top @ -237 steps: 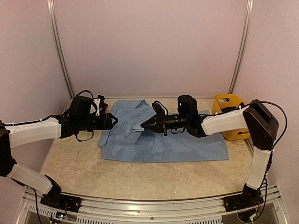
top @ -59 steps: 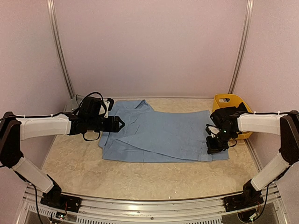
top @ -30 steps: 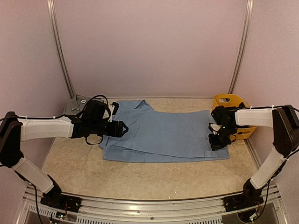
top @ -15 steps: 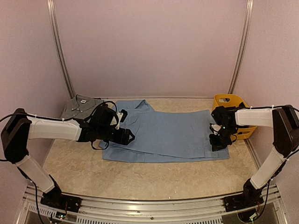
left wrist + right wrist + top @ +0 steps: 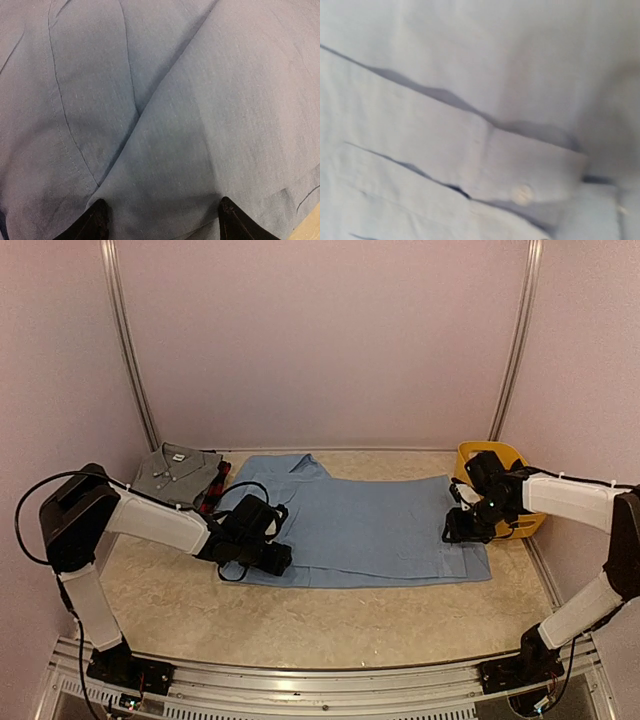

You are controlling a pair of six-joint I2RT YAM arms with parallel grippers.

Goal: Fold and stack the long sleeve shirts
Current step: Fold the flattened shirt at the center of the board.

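Note:
The light blue shirt (image 5: 365, 525) lies spread flat across the middle of the table. My left gripper (image 5: 279, 559) is low over its front left part. In the left wrist view the gripper (image 5: 164, 225) is open, its black fingertips (image 5: 96, 224) wide apart with blue cloth (image 5: 165, 125) between them. My right gripper (image 5: 456, 530) is over the shirt's right edge. The right wrist view shows only a cuff (image 5: 520, 170) with a white button (image 5: 522, 194), no fingers. The grey shirt (image 5: 176, 473) lies folded at the back left, with a sliver of red-and-black plaid (image 5: 212, 491) beside it.
A yellow plastic basket (image 5: 497, 456) stands at the back right, just behind my right arm. The walls close in on three sides. Bare tabletop (image 5: 330, 625) lies in front of the blue shirt.
My left gripper has moved forward and right, from the shirt's back left to its front left part, uncovering the grey shirt. My right gripper has come down over the shirt's right edge.

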